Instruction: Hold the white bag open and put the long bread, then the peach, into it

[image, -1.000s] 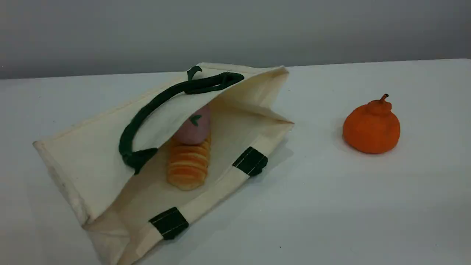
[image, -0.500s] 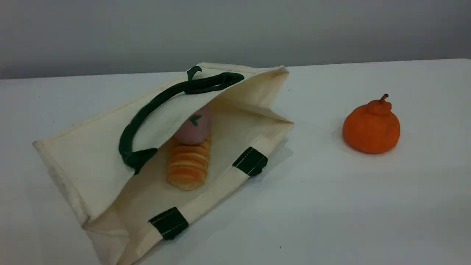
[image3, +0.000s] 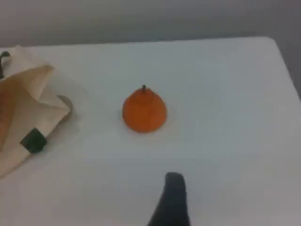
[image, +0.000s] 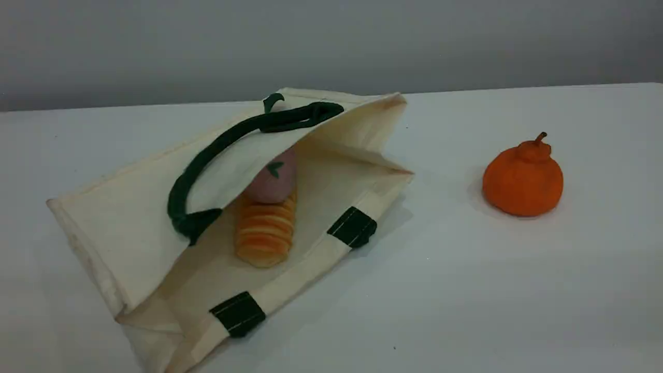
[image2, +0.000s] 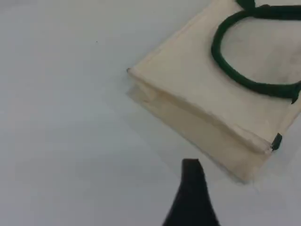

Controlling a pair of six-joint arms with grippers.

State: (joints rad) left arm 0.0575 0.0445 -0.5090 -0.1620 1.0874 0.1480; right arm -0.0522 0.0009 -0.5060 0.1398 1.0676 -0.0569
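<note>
Left wrist view: left gripper (image2: 190, 188) hangs over the bare table (image2: 61, 141), near the closed bottom corner of the white bag (image2: 188, 94) and touching nothing. Only one fingertip shows; jaws taken as spread, nothing in them.

Scene view: bag lies on its side, mouth toward the camera, upper wall sagging. Canvas is soft and probably light, so it will fold rather than stand. Best hold is judged to be the green handle (image: 207, 150) or the upper hem.

Long bread (image: 263, 233) is inside on the lower wall. Ridged, likely squashy; grip across the middle.

Peach (image: 272, 178) is inside too, touching the bread's far end. Round, matte, may roll.

Orange fruit (image: 523, 178) sits well apart, bumpy, with a stem knob.

Right wrist view: right gripper (image3: 171, 193) hangs near that fruit, spread, holding nothing.
</note>
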